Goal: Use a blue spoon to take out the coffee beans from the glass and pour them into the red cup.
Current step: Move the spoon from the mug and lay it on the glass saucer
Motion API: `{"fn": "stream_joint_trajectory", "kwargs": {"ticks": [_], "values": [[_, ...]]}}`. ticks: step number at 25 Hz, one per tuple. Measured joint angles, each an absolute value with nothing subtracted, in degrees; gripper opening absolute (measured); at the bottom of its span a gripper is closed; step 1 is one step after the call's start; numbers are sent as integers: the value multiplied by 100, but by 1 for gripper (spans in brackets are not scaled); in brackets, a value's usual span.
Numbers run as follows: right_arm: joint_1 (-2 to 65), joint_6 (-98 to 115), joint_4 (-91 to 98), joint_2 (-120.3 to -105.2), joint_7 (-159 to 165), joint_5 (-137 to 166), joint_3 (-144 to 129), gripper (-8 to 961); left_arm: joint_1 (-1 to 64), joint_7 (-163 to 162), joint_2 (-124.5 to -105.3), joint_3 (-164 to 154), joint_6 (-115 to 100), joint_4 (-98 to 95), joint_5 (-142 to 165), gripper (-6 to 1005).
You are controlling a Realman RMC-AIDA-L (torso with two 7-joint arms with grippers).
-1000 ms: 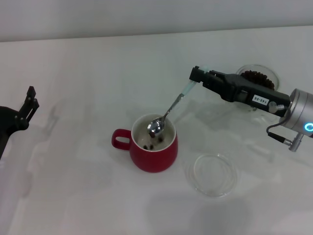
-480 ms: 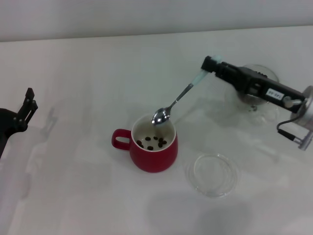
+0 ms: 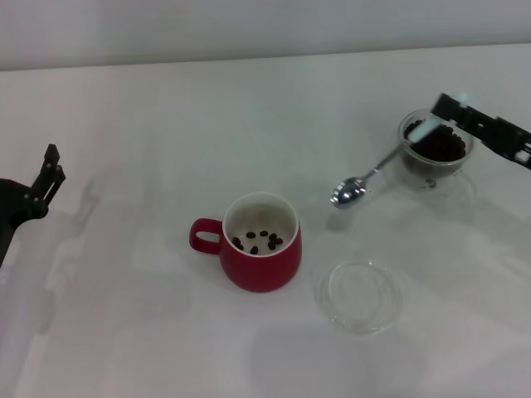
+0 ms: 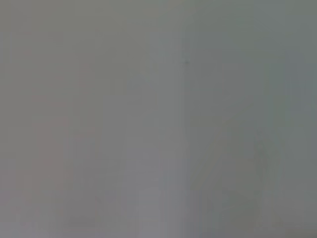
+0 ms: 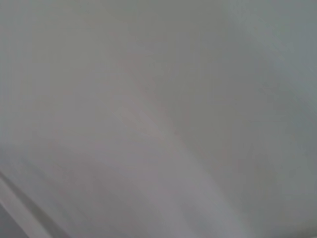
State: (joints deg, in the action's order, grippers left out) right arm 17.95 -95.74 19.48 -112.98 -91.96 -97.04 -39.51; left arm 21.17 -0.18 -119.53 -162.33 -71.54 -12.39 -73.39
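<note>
The red cup [image 3: 259, 255] stands mid-table with several coffee beans [image 3: 261, 240] on its white bottom. At the far right, my right gripper [image 3: 442, 115] is shut on the pale handle of the blue spoon [image 3: 377, 172]. The spoon slants down to the left, its shiny bowl empty and hanging between the cup and the glass [image 3: 436, 152]. The glass holds a dark heap of beans, and the gripper reaches over its rim. My left gripper [image 3: 48, 176] stays parked at the left edge. Both wrist views show only blank grey.
A flat clear glass saucer [image 3: 360, 295] lies to the right of the red cup, in front of the glass. The white table [image 3: 149, 124] spreads wide to the left and back.
My right gripper has carried the spoon from over the red cup to the right, back to the glass. The beans dropped into the cup. The left arm has not moved.
</note>
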Motion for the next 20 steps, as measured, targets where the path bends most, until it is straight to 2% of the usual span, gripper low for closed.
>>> {"fn": "stream_joint_trajectory", "kwargs": {"ticks": [3, 8, 20], "values": [[1610, -9687, 2046, -11198, -9217, -9659, -3981, 152, 2148, -17, -11953, -16233, -7154, -1239, -7339, 847], [1387, -9708, 2071, -11131, -9316, -9504, -4009, 152, 2164, -17, -11961, -16236, -7154, -1242, -7339, 846], [1270, -9231, 2008, -11217, -9442, -8833, -4000, 152, 2183, 4, -11962, -16273, -7154, -1302, -7339, 847]]}}
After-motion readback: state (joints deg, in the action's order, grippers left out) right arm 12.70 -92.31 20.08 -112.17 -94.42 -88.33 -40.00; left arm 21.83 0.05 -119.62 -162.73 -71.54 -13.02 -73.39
